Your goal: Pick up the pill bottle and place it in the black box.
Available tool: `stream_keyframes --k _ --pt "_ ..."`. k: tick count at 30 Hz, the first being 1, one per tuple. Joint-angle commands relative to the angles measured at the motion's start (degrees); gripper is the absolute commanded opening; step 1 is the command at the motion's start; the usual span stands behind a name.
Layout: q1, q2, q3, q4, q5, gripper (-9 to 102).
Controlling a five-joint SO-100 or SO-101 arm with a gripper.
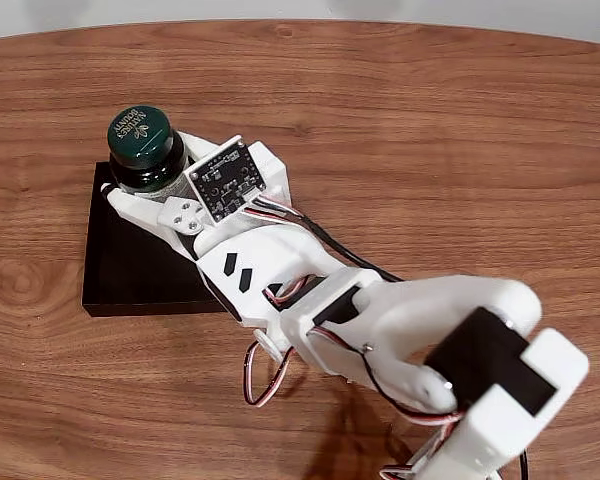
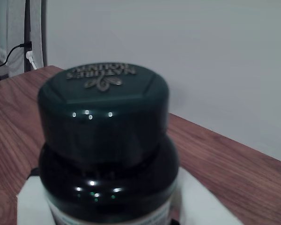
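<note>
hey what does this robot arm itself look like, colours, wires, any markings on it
The arm is white moulded plastic with black motor blocks set into its joints. Two small black diamond-shaped marks sit on the white wrist shell. A small dark circuit board with a camera is mounted near the tool, whose white fingers are smooth plastic. Red, white and black cables loop along and under the arm.

Pill bottle [image 2: 107, 178]: glossy dark green plastic. Black box [image 1: 130, 270]: matt finish. Surface [image 1: 430, 130]: smooth wood grain. Fingers [image 1: 140, 212]: matt white plastic.
</note>
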Motion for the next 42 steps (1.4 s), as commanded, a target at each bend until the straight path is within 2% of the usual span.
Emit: stream_keyframes --k 1,26,42 --pt "1.1 -2.6 -6.5 -4.4 -1.8 16" --pt "3.5 -23.6 -16.6 -8.9 -5.2 17" --pt "3.3 -29.7 -19.3 -10.8 -5.5 20"
